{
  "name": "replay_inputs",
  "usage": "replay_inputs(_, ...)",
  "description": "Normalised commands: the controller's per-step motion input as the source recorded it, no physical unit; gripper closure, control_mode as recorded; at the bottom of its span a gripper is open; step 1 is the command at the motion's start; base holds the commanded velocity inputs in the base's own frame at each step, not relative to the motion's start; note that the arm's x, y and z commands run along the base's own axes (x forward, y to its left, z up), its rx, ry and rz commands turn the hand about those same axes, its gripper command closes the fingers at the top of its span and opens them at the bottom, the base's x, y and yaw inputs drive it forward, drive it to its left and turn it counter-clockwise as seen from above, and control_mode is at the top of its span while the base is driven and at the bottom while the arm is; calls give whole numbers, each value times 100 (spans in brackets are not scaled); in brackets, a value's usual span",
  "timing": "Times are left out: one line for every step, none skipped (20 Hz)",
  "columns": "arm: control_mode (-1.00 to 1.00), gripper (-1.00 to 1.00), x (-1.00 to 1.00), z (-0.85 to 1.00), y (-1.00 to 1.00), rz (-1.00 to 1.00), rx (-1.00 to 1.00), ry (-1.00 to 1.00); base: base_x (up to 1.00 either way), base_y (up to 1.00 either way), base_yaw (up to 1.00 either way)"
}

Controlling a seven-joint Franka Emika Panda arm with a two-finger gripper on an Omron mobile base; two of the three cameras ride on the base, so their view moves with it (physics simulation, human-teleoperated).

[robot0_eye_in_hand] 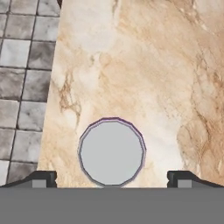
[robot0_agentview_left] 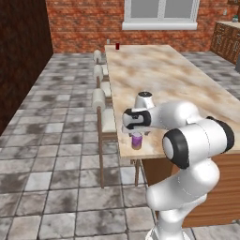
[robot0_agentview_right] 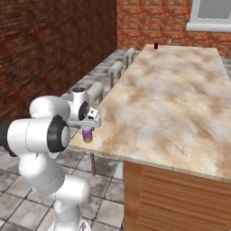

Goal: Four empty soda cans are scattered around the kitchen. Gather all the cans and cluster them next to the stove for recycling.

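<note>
A purple soda can (robot0_agentview_left: 136, 140) with a silver top stands upright near the front left corner of the beige marbled island counter (robot0_agentview_left: 168, 79). My gripper (robot0_agentview_left: 136, 132) hangs open just above it, fingers pointing down. In the hand view the can's silver top (robot0_eye_in_hand: 112, 152) lies between the two spread fingertips (robot0_eye_in_hand: 43, 178), untouched. From the right base view the same can (robot0_agentview_right: 87, 134) sits under the hand (robot0_agentview_right: 89, 124). A red soda can (robot0_agentview_left: 117, 46) stands at the counter's far left corner, also visible as the red can (robot0_agentview_right: 155, 46) in the right base view. The stove is out of view.
Stools (robot0_agentview_left: 104, 119) line the counter's left side over the grey tile floor (robot0_agentview_left: 56, 140). A brick wall with a window (robot0_agentview_left: 159, 11) closes the far end. Wooden cabinets (robot0_agentview_left: 227, 40) stand at the far right.
</note>
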Motion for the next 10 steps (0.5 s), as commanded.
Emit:
replay_inputs(-100,-100,12,-13,0,0,0,0,0,0,0)
replay_inputs(-100,-100,10,-13,0,0,0,0,0,0,0)
replay_inputs(-100,-100,10,-13,0,0,0,0,0,0,0)
replay_inputs(-100,-100,8,-13,0,0,0,0,0,0,0)
replay_inputs(-100,-100,7,-13,0,0,0,0,0,0,0)
replay_inputs(-100,-100,7,-14,0,0,0,0,0,0,0)
replay_inputs(-100,-100,9,-14,0,0,0,0,0,0,0)
replay_inputs(-100,-100,9,-14,0,0,0,-1,0,0,0)
replay_inputs(-100,-100,9,-13,0,0,0,0,0,0,0)
replay_inputs(-100,-100,9,-12,0,0,0,0,0,0,0)
